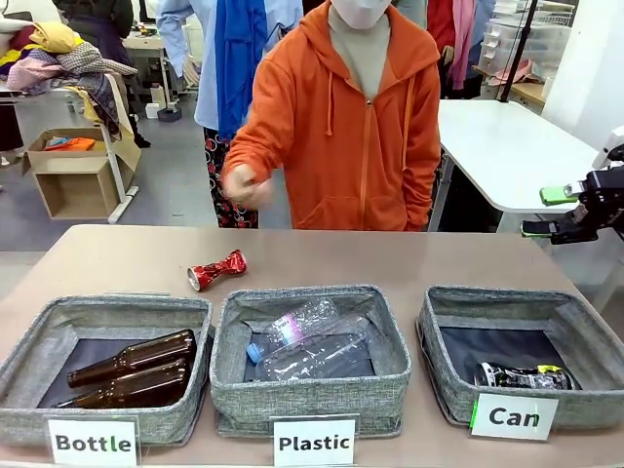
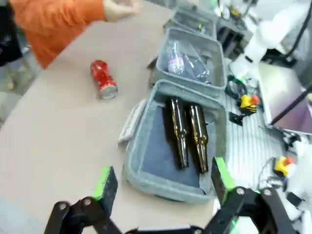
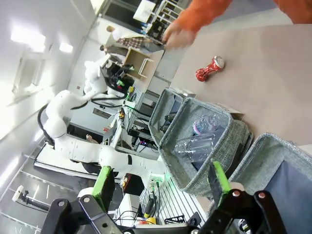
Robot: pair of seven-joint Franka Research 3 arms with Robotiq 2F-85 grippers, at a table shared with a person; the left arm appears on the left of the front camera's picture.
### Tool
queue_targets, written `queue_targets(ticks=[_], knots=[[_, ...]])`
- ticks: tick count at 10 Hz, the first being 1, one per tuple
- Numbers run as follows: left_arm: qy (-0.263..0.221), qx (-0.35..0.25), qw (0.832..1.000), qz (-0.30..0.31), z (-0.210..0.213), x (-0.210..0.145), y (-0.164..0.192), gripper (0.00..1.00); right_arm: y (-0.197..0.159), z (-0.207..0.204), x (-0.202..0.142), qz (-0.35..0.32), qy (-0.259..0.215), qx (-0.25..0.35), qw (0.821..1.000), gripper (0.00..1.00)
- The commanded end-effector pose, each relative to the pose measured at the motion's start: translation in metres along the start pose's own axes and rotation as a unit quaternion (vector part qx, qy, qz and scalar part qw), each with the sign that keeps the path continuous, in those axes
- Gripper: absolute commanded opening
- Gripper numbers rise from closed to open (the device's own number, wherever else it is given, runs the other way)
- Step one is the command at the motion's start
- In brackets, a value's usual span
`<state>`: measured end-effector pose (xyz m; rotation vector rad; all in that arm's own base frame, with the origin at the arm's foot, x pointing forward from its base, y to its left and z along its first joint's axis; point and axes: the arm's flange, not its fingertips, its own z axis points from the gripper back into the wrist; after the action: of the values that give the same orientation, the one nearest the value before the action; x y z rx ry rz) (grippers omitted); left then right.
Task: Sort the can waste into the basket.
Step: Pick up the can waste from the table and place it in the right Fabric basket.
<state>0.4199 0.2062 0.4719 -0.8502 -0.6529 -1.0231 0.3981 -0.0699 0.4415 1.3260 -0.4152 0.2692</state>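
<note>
red crushed can (image 1: 216,270) on table (image 1: 390,255), dark can (image 1: 522,375) inside can basket (image 1: 507,295), left gripper (image 2: 163,176) spread wide and empty, right gripper (image 3: 161,176) likewise

- A tan table (image 1: 390,258) carries three grey woven-fabric bins in a row along its near edge.
- Right: the basket carded "Can" (image 1: 575,317) holds a dark can (image 1: 522,375) lying on its side.
- Middle: the "Plastic" bin (image 1: 312,390) holds clear plastic bottles (image 1: 307,341).
- Left: the "Bottle" bin (image 1: 107,304) holds two brown glass bottles (image 1: 136,370).
- A crushed red can (image 1: 216,270) lies on the table behind the left and middle bins.
- A person in an orange hoodie (image 1: 361,127) stands at the far side, one hand (image 1: 244,185) blurred.
- The right gripper (image 1: 548,213) hangs at the right edge, green pads apart, nothing between them.
</note>
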Motion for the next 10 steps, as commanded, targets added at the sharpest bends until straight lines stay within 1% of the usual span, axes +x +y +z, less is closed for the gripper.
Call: queue_targets(ticks=[1, 3, 4, 5, 6, 7, 8, 9, 10], knots=[[-0.038, 0.042, 0.998, -0.008, -0.011, -0.029, -0.033, 1.0, 0.002, 0.003, -0.001, 0.012, 0.007, 0.002, 1.0, 1.0], [-0.023, 0.021, 0.999, -0.008, -0.023, -0.028, -0.024, 1.0, 0.002, 0.003, -0.001, 0.012, 0.007, 0.002, 1.0, 1.0], [-0.01, 0.018, 1.0, -0.007, -0.036, -0.01, -0.016, 1.0, 0.002, 0.003, -0.001, 0.012, 0.007, 0.002, 1.0, 1.0], [0.008, 0.031, 0.999, -0.007, -0.052, 0.018, -0.01, 1.0, 0.002, 0.003, -0.001, 0.012, 0.007, 0.002, 1.0, 1.0], [0.043, 0.045, 0.998, -0.011, -0.078, 0.055, -0.002, 1.0, 0.002, 0.003, -0.001, 0.012, 0.007, 0.002, 1.0, 1.0], [0.091, 0.066, 0.994, -0.014, -0.118, 0.095, 0.007, 1.0, 0.002, 0.003, -0.001, 0.012, 0.007, 0.002, 1.0, 1.0], [0.158, 0.075, 0.984, -0.029, -0.168, 0.133, 0.016, 1.0, 0.002, 0.003, -0.001, 0.012, 0.007, 0.002, 1.0, 1.0], [0.202, 0.093, 0.974, -0.042, -0.208, 0.162, 0.022, 1.0, 0.002, 0.003, -0.001, 0.012, 0.007, 0.002, 1.0, 1.0], [0.252, 0.097, 0.961, -0.064, -0.249, 0.186, 0.031, 1.0, 0.002, 0.003, -0.001, 0.012, 0.007, 0.002, 1.0, 1.0]])
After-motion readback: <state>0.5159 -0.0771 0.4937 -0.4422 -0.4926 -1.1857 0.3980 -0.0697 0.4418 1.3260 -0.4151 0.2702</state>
